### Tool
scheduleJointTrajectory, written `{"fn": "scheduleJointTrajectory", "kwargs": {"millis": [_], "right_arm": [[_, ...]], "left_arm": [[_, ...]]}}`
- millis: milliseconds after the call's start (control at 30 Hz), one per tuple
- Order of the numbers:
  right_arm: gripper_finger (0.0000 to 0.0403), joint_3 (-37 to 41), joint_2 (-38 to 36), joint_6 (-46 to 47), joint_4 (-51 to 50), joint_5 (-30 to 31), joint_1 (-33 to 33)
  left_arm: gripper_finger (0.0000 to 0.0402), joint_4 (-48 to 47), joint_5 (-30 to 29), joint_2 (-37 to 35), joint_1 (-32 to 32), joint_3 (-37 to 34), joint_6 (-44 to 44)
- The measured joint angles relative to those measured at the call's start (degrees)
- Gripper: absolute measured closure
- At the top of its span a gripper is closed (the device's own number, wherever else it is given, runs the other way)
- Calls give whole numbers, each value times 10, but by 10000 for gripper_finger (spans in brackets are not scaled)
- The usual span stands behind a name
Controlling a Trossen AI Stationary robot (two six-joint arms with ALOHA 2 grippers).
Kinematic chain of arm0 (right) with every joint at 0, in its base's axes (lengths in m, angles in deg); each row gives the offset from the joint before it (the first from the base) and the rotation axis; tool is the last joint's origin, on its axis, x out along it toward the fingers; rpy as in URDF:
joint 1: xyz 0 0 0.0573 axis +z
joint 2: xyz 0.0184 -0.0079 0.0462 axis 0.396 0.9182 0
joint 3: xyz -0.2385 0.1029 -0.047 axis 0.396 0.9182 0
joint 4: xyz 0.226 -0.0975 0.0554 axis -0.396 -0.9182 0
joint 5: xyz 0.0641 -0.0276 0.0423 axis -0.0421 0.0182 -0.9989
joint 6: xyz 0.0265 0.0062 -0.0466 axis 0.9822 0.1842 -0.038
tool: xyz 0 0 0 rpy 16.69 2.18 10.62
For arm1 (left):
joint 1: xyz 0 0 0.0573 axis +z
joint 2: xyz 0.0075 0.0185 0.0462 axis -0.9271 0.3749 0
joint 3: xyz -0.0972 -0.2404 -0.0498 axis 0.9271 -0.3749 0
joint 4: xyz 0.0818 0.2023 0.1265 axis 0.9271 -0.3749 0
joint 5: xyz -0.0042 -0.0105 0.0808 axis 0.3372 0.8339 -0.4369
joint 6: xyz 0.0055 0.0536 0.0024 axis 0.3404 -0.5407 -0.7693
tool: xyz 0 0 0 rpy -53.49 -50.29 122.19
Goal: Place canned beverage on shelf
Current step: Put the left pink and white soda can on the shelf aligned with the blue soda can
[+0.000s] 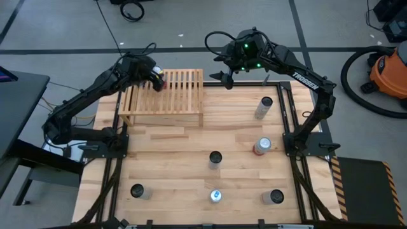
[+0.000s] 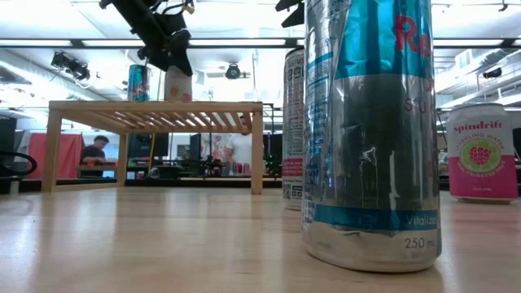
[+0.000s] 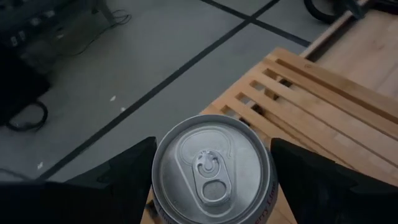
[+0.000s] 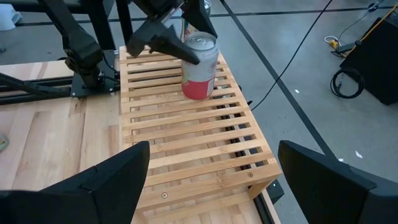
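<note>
A pink-and-silver can stands upright on the light-wood slatted shelf, close to its far edge. Its silver lid fills the left wrist view. My left gripper reaches over the shelf from the table's left, with one finger on each side of the can's top. My right gripper hangs open in the air over the table's far edge, right of the shelf. Nothing is between its fingers. My left gripper has the can's upper side wall, just under the rim, between its two fingers. They come slanting down from the table's left side. The can stands upright with its base on the shelf's slats.
Several other cans stand on the table between the shelf and the near edge, among them a silver one, a red one and a blue one. In the low view a teal can shows above the shelf's top, left of the gripper.
</note>
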Motion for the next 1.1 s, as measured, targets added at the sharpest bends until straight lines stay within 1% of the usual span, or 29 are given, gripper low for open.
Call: {"fn": "scheduleJointTrajectory", "kwargs": {"millis": [333,500,667,1000,1100], "right_arm": [[37,0,0,0,0,0,0],[37,0,0,0,0,0,0],[37,0,0,0,0,0,0],[37,0,0,-1,-1,-1,4],[37,0,0,-1,0,-1,4]], "left_arm": [[88,4,-1,2,26,1,2],[88,5,-4,22,32,3,6],[87,27,0,36,32,4,1],[87,-29,4,37,32,35,2],[87,-30,4,36,32,35,4]]}}
